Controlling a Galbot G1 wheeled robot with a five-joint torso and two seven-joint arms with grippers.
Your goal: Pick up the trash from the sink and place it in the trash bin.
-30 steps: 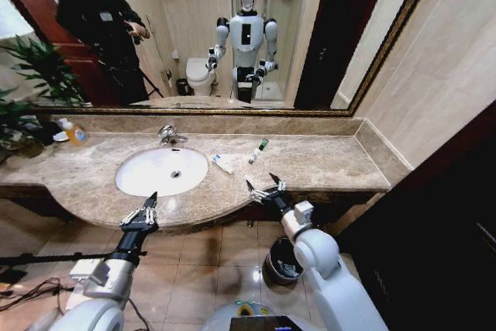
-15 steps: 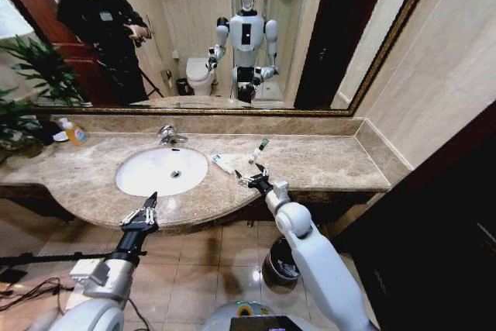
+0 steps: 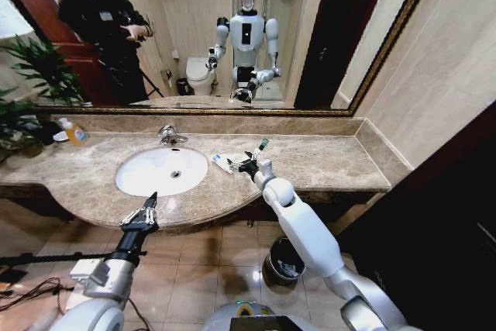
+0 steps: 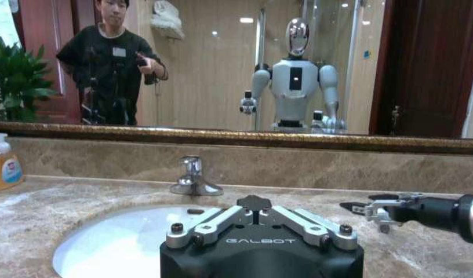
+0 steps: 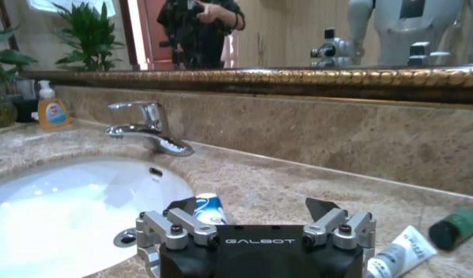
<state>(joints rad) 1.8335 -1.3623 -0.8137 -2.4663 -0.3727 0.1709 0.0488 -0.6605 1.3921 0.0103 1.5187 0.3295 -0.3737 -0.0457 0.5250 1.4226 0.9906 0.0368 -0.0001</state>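
Right gripper (image 3: 245, 163), black with metal fingers, is stretched out over the beige-brown marble counter (image 3: 325, 162) with its jaws spread open and nothing between them, just to the right of the oval white ceramic sink (image 3: 161, 171). In the right wrist view the gripper (image 5: 256, 215) has the word "GALBOT" in white letters on its black housing, and the same word stands on the left gripper's (image 4: 256, 213) housing in the left wrist view.

A chrome faucet (image 3: 170, 136) stands at the back rim of the sink. Down on the tiled floor, below the counter's front edge and partly behind the right arm, sits the small round dark trash bin with a shiny rim (image 3: 280, 261).

Three pieces of trash lie on the counter, not in the basin. A small white tube with a blue end (image 3: 222, 163) rests just right of the sink's rim, and in the right wrist view it (image 5: 208, 209) lies between the open fingers, close to the one nearer the sink; I cannot tell whether it touches. A second white tube, with a green tube with a black cap by its end, lies just beyond the gripper toward the mirror; the wrist view shows small print on its (image 5: 418, 243) body, too small to read.

A yellow-orange soap bottle (image 3: 74, 132) stands at the far left of the counter.

Left gripper (image 3: 141, 212) hangs in front of the counter's edge, left of the sink's middle, its fingers shut and empty.
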